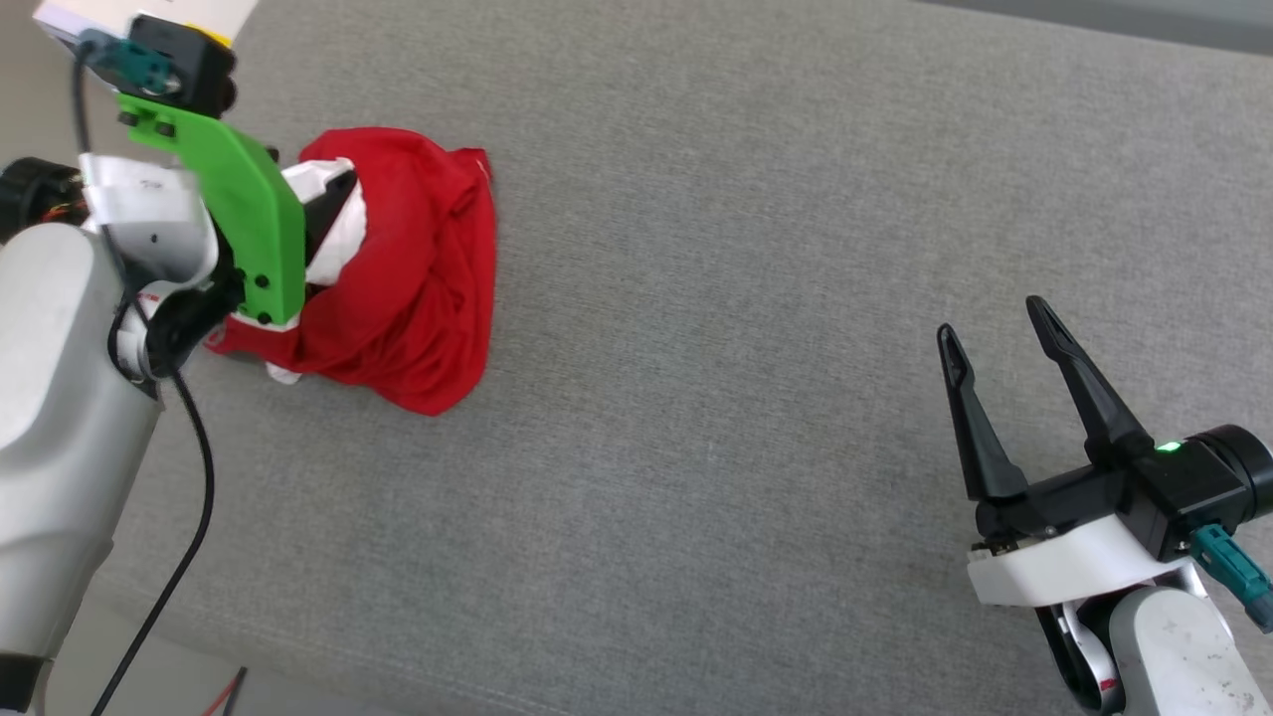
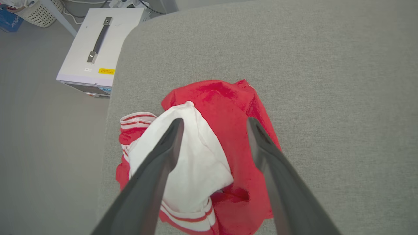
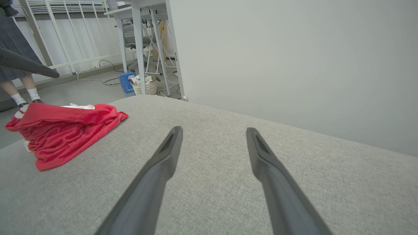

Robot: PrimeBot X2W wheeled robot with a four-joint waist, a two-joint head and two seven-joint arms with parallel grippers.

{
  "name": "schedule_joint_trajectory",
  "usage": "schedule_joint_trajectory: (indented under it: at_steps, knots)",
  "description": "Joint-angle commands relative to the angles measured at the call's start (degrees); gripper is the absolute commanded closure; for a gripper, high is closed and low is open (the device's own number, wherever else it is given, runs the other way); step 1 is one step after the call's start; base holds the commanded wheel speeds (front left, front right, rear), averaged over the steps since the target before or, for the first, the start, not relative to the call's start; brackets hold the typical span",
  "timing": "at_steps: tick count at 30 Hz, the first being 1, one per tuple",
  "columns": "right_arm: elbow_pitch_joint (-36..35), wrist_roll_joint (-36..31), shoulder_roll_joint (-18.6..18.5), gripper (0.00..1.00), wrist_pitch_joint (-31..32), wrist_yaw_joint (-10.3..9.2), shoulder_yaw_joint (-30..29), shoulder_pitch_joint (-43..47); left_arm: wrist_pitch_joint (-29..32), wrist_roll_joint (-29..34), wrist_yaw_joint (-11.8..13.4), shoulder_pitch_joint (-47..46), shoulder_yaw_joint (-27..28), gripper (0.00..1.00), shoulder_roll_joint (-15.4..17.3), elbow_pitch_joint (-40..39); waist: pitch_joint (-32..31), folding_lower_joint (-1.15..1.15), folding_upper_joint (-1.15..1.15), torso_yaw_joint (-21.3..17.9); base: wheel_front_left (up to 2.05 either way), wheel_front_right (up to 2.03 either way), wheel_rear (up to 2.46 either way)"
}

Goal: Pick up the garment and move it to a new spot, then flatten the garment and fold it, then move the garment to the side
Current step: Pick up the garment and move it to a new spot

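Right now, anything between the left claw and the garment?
Nothing visible. The left claw hangs open above the crumpled garment, its fingers framing the white sleeve in the left wrist view.

Garment [image 1: 418, 288]: soft cloth, matt; the red part has a fine knit texture, white sleeve [image 2: 196, 163] smoother. Surface under it [image 1: 746, 298]: grey woven fabric, coarse, matt. Right gripper [image 1: 990, 318], left gripper [image 2: 214, 121]: dark plastic, matt, smooth. Green bracket [image 1: 254, 229]: smooth plastic, slight sheen. Pale forearm shell [image 1: 50, 398]: smooth, semi-gloss. White case [image 2: 81, 62]: smooth, matt; handle [image 2: 99, 39] ends shiny metal.
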Motion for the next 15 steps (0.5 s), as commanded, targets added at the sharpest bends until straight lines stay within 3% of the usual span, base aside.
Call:
schedule_joint_trajectory:
  at_steps: [1,7,15]
  knots:
    - [-0.3,0.2,-0.3,0.00,-0.3,-0.04,0.2,-1.4,2.9,-1.3,-0.1,-1.5,-2.2,0.00,0.7,0.4,2.0,-0.01,0.00,-1.8,0.00,0.00,0.00]
    - [-0.1,0.2,-0.6,0.00,-0.3,-0.04,0.6,-3.3,10.6,-4.8,-0.1,-3.6,-10.6,0.00,2.8,2.7,4.7,-0.01,0.00,-4.1,0.00,0.00,0.00]
    - [0.4,0.3,-0.7,0.00,-0.3,-0.04,0.9,-5.4,13.8,-8.0,-0.1,-3.1,-18.7,0.00,2.3,10.2,7.4,-0.01,0.00,-6.0,0.00,0.00,0.00]
